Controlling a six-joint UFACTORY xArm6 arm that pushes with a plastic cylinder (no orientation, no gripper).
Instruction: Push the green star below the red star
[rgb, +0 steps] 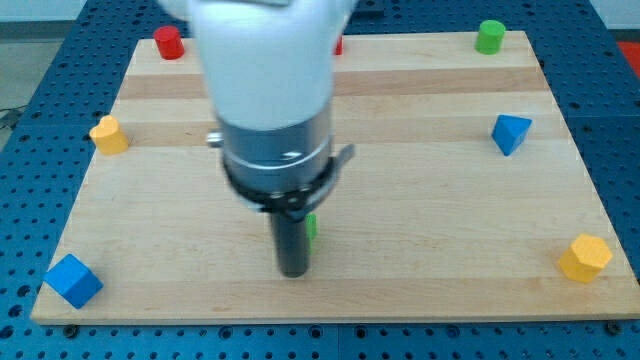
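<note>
My dark rod hangs from the white and grey arm in the middle of the view, and my tip (294, 271) rests on the board near the bottom centre. A sliver of a green block (312, 229), probably the green star, shows just right of the rod; the rest is hidden behind it. My tip is touching or almost touching it on its left and lower side. A small piece of a red block (339, 46) shows at the top edge, right of the arm; its shape is hidden.
On the wooden board (420, 200): a red cylinder (168, 42) top left, a green cylinder (490, 36) top right, a yellow block (109, 134) at left, a blue block (510, 132) at right, a yellow block (585, 258) bottom right, a blue cube (73, 280) bottom left.
</note>
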